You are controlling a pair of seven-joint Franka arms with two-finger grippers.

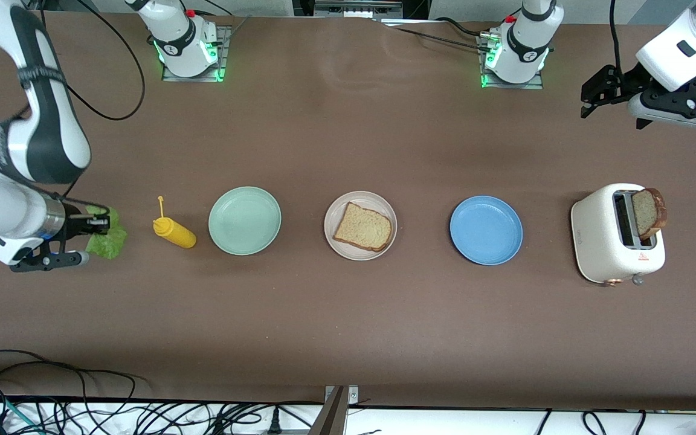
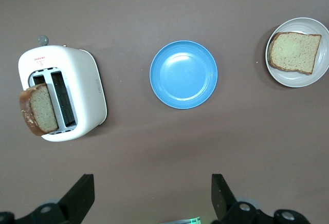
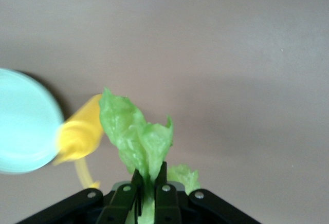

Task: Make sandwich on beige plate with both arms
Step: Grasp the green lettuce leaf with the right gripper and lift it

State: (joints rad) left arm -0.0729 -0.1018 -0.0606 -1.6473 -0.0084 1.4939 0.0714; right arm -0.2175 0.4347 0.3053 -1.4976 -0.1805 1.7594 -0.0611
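The beige plate stands at the table's middle with one slice of toast bread on it; both show in the left wrist view, plate and slice. A second slice sticks up from the white toaster at the left arm's end. My right gripper is shut on a ruffled green lettuce leaf at the right arm's end, beside the mustard bottle; the leaf hangs from the fingers in the right wrist view. My left gripper is open and empty, up above the table near the toaster.
A yellow mustard bottle lies between the lettuce and a mint-green plate. A blue plate stands between the beige plate and the toaster. Cables hang along the table's front edge.
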